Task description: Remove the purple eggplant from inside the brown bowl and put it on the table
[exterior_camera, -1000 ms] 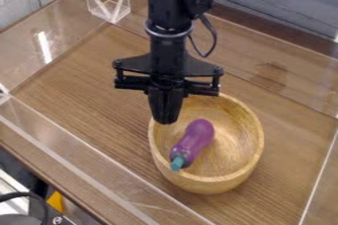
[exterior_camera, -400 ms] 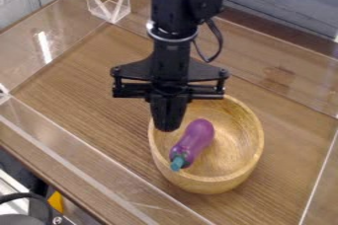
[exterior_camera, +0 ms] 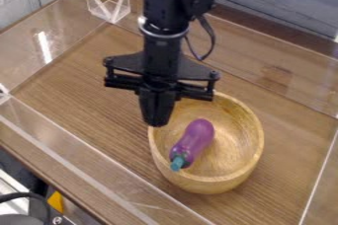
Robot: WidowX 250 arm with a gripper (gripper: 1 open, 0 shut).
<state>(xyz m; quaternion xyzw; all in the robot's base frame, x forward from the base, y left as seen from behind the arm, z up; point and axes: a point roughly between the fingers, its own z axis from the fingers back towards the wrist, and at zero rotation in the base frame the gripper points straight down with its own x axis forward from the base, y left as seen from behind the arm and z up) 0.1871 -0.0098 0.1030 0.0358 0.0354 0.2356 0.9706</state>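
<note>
Spanning the whole view, the tabletop (exterior_camera: 79, 101) is brown wood grain, fenced by clear acrylic walls (exterior_camera: 59, 32) along its edges. A grey-blue surface lies beyond the far wall at the upper right.

Next in size is the black arm (exterior_camera: 169, 17), coming down from the top of the picture with a cable looping at its side. It points straight down, and a black crossbar (exterior_camera: 158, 79) sticks out to both sides just above its tip.

The bowl (exterior_camera: 244, 165) sits on the tabletop at the lower right of centre, round, light brown wood with a thick rim and a smooth tan inside. It stands upright, and the arm's tip overlaps its far-left rim as seen from the camera.

The fingers (exterior_camera: 157, 116) are pressed together into one narrow dark point, with nothing between them. They hang above the bowl's far-left edge, apart from the eggplant.

The eggplant (exterior_camera: 193, 139) lies inside the bowl, on the left part of the tan floor, slanting from upper right to lower left. Its glossy purple body is toward the bowl's middle and its teal stem cap (exterior_camera: 177, 160) rests low against the near-left wall. It is much shorter than the bowl is wide.
</note>
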